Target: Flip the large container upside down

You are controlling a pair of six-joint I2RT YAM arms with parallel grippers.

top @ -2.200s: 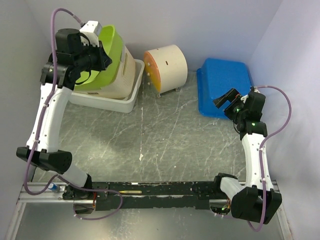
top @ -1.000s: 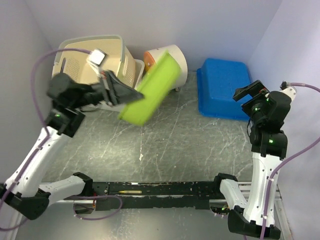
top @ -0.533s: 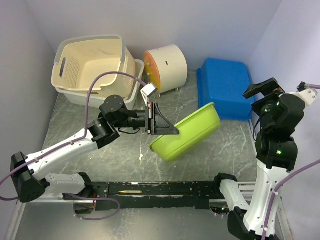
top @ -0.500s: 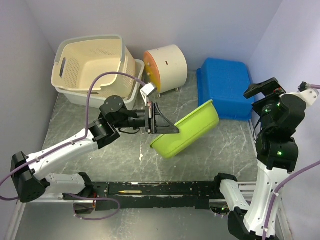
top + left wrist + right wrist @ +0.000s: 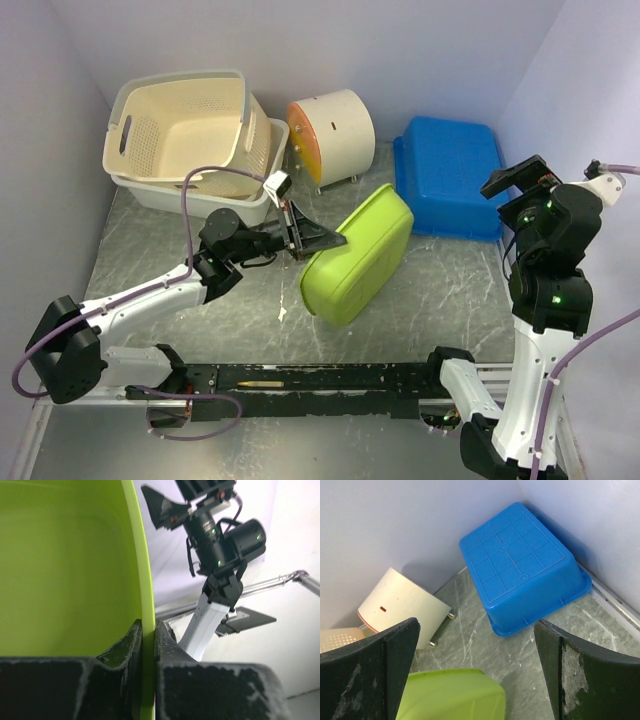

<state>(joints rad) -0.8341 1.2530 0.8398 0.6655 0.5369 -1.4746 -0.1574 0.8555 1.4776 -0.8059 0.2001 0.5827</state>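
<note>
The lime green container (image 5: 355, 255) stands tilted on its long edge in the middle of the table, its flat base facing the front right. My left gripper (image 5: 312, 240) is shut on its rim at the upper left side. In the left wrist view both jaws (image 5: 147, 630) pinch the thin green rim, with the container's inside (image 5: 65, 565) filling the left. My right gripper (image 5: 520, 182) is open and empty, raised high at the right. The right wrist view looks down between its fingers (image 5: 476, 625) at the green base (image 5: 450, 695).
An upturned blue bin (image 5: 447, 170) lies at the back right, also in the right wrist view (image 5: 520, 565). A white cylinder with an orange end (image 5: 335, 125) lies at the back middle. A cream basket (image 5: 180, 130) sits in a white tray (image 5: 250, 205) at the back left.
My left gripper carried the green container out of the cream basket to the table's middle and tipped it partly over, so its base now faces the front right. The right arm rose.
</note>
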